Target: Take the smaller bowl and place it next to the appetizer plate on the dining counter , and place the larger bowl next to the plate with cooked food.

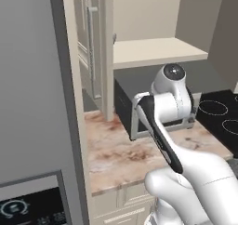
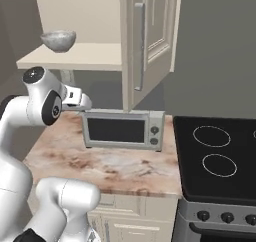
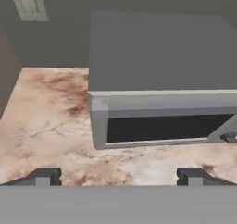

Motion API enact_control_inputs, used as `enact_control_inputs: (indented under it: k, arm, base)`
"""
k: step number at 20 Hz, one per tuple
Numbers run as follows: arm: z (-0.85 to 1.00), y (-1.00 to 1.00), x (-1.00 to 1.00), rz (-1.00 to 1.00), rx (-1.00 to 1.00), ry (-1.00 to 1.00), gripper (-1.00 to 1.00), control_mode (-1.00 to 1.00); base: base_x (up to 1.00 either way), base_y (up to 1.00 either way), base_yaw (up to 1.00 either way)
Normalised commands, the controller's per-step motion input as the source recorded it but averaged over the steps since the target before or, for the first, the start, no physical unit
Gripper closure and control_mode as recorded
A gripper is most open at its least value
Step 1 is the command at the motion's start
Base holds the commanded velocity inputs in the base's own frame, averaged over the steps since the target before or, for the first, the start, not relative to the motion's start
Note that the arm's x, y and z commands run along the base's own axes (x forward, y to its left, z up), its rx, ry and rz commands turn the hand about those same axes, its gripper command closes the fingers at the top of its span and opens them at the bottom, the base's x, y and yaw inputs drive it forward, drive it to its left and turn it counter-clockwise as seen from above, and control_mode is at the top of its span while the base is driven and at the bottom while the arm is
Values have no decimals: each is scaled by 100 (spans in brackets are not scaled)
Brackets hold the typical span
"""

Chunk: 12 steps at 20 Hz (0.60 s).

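Note:
The smaller bowl (image 2: 58, 40), mottled grey-white and deep, stands on the open cabinet's lower shelf (image 2: 90, 56), up and to the left in the right base view. My gripper (image 3: 119, 177) is open with nothing between its fingers. It hovers over the marble kitchen counter (image 3: 51, 126), facing the front of a toaster oven (image 3: 162, 121). The arm's wrist (image 2: 70, 97) sits well below the shelf and a little right of the bowl. The larger bowl, the appetizer plate, the plate with cooked food and the dining counter are out of view.
The toaster oven (image 2: 122, 129) stands at the back of the counter under the cabinet. An open cabinet door (image 2: 145, 41) hangs out just right of the shelf. A black cooktop (image 2: 220, 156) lies to the right. A tall grey fridge (image 1: 32, 103) walls off the left.

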Motion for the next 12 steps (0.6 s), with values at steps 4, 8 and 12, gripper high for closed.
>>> enact_control_inputs:
  k: [4,8,12]
  arm:
    - [0,0,0,0,0,0,-100,100]
    - [31,7,-23,19,5,-4,-100,-100]
    - [93,33,-53,3,4,-25,-100,-100]
  base:
    - [66,0,25]
    - [0,0,0]
    - [0,0,0]
